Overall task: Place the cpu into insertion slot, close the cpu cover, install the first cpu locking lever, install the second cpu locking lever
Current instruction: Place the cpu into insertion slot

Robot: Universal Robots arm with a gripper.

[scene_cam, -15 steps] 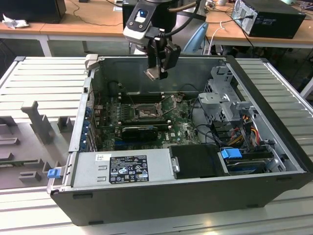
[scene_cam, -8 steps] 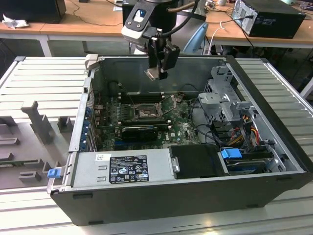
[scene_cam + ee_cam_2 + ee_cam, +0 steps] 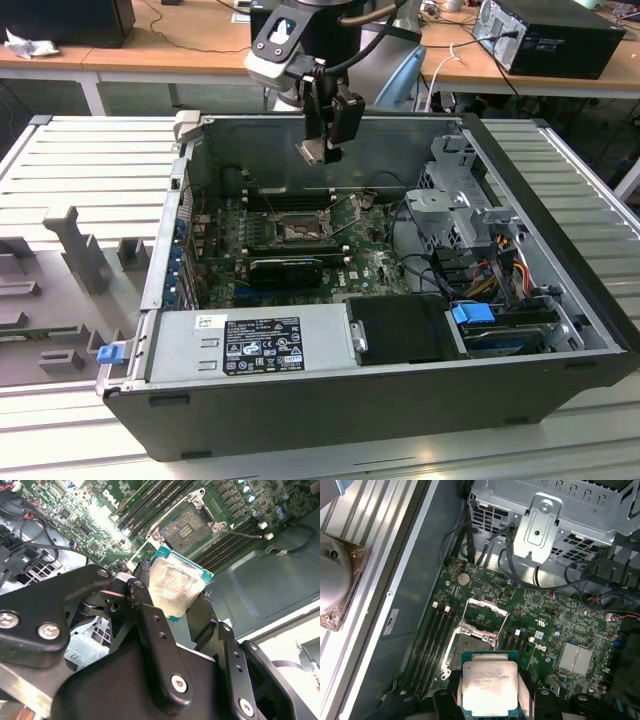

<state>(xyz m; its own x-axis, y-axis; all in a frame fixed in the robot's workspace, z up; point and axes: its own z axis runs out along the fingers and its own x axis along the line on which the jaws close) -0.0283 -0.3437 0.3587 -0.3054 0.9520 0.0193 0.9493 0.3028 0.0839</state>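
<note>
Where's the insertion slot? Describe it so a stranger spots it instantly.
Look into the open black computer case, at the green motherboard lying on its bottom. Beside the long parallel memory slots sits the insertion slot: the only square socket, with a dark pin-field centre, unlike the long narrow slots around it.

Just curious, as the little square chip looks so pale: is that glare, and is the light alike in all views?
Second wrist view: the cpu catches a whitish sheen. First wrist view: it looks evenly lit, the ribbed table washed bright. Exterior view: soft light, the computer case shaded inside.
</note>
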